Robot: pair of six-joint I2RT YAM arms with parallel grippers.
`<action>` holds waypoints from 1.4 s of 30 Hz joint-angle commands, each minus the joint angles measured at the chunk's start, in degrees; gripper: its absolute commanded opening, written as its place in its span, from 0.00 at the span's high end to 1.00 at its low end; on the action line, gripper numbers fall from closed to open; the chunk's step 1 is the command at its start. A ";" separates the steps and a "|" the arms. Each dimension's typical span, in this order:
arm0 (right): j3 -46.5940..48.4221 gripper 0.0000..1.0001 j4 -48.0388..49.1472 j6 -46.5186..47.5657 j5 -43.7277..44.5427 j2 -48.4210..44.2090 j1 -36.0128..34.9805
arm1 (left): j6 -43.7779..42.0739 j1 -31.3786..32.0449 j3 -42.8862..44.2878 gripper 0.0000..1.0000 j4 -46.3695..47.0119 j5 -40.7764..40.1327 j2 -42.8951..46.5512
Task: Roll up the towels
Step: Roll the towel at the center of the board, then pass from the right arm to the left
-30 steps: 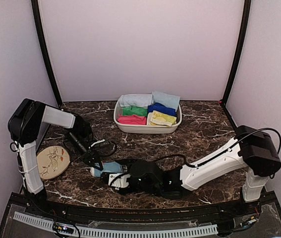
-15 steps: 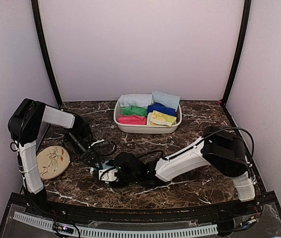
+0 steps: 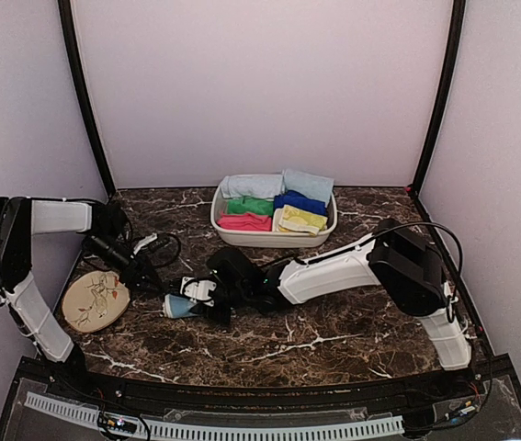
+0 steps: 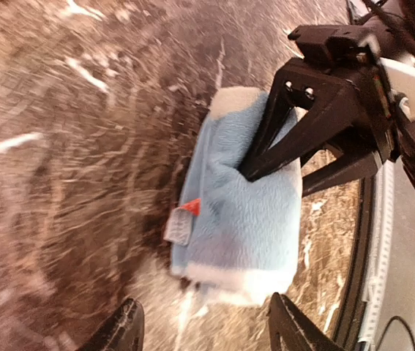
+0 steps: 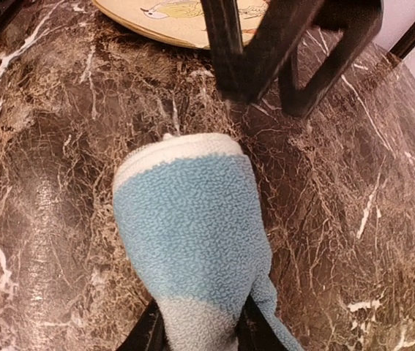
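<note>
Right gripper (image 5: pixel 204 327) is clamping the rolled pale-blue terry towel (image 5: pixel 192 241), lying on the dark marble table (image 3: pixel 352 331) | left gripper (image 4: pixel 207 327) is hovering wide, empty | risk: roll likely unfurling on release, its tail being loose.

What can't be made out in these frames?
Top external: pale blue towel largely hidden by the right end effector.
Left wrist: table motion-blurred; towel tag print too small to read.
Right wrist: own fingers and the towel's near end cut off by the bottom edge; plate drawing cut by the top edge.
</note>
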State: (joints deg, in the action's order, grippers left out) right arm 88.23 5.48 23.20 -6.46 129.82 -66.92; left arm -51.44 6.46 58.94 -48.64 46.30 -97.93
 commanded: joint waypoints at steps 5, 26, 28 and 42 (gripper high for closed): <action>1.20 0.77 -11.91 -18.06 -15.29 5.07 3.51 | -7.16 -0.46 -6.21 0.42 2.27 -1.06 13.34; 8.00 0.90 -7.78 -42.77 -33.83 9.21 10.30 | -14.61 27.78 -22.73 0.36 42.31 -37.76 20.91; 9.07 0.91 -7.99 -43.61 -35.48 9.26 10.55 | -15.58 29.35 -22.77 0.37 44.91 -40.34 19.20; 8.81 0.95 -3.65 -46.35 -42.85 2.90 10.75 | -15.59 34.58 -20.68 0.41 45.57 -45.23 12.67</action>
State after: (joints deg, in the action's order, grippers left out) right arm 97.71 -0.49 -22.06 -42.33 136.68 -54.85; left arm -67.29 39.59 37.58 -2.74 3.05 -83.02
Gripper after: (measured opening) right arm 0.199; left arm 0.603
